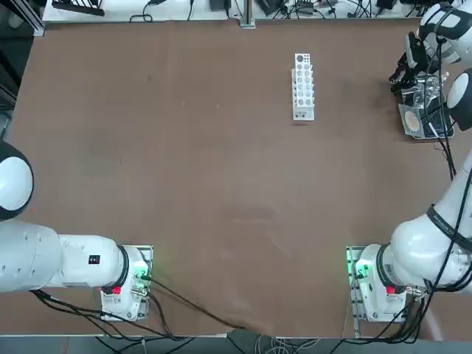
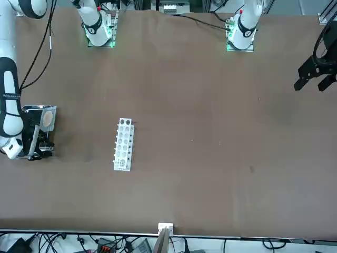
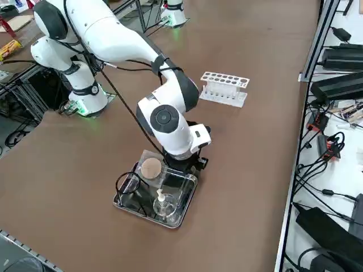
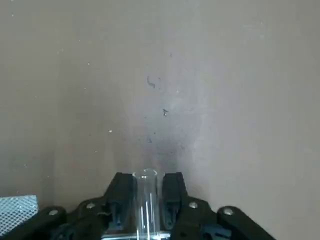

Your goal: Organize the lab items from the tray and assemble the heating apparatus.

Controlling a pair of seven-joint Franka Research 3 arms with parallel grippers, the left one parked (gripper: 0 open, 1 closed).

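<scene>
Gripper low over far end of tray, fingers narrow, clamping clear tube upright, likely for lifting out. Burner, tripod, mesh in tray, unassembled.

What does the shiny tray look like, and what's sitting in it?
The tray is a small shiny metal rectangle with rounded corners and a raised rim. It lies flat on the brown table, near its edge. Inside are a black wire ring tripod, a grey mesh square with a tan round centre and a small clear burner. The right gripper is low at the tray's far end.
</scene>
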